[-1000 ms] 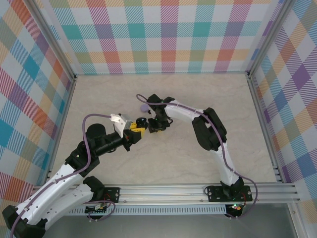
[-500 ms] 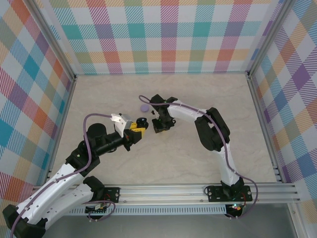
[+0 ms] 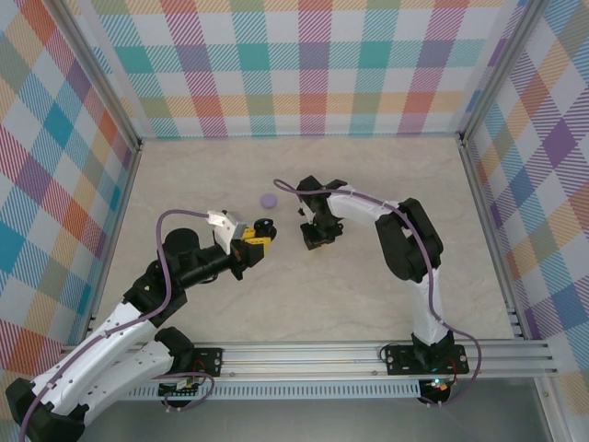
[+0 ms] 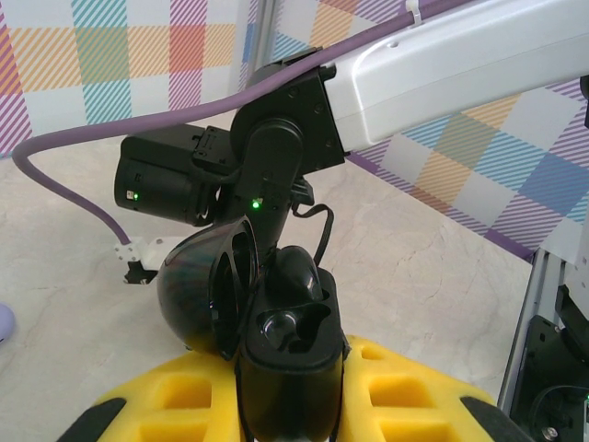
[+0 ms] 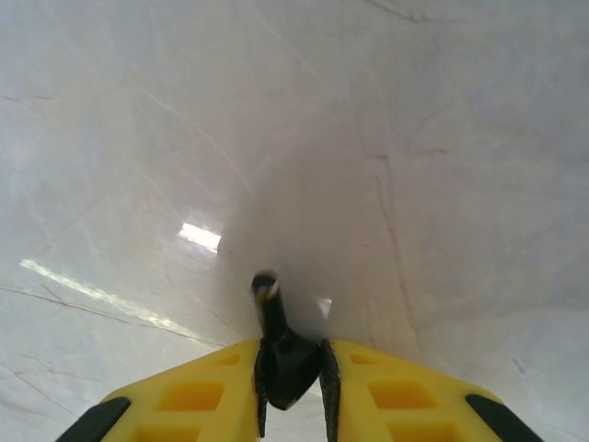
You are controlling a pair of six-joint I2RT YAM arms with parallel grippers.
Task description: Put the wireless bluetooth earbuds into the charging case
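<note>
A black charging case point(image 4: 287, 348) stands open between the yellow fingers point(image 4: 409, 391) of my left gripper point(image 3: 259, 238), which is shut on its base. Its domed lid point(image 4: 193, 295) hangs open to the left, and one well point(image 4: 281, 327) faces up. My right gripper point(image 5: 293, 357) is shut on a black earbud point(image 5: 273, 318), whose stem points away over the bare table. From above, the right gripper point(image 3: 317, 237) sits to the right of the case point(image 3: 264, 226), a short gap apart.
A small round lavender case point(image 3: 268, 199) lies on the table behind the black case; its edge shows at the left in the left wrist view point(image 4: 4, 322). The right arm's wrist point(image 4: 276, 157) hangs just behind the open case. Plaid walls point(image 3: 304, 64) enclose the table.
My right gripper has drawn back to the right, away from the open case, with the earbud in it. The left arm and the case have stayed put.
</note>
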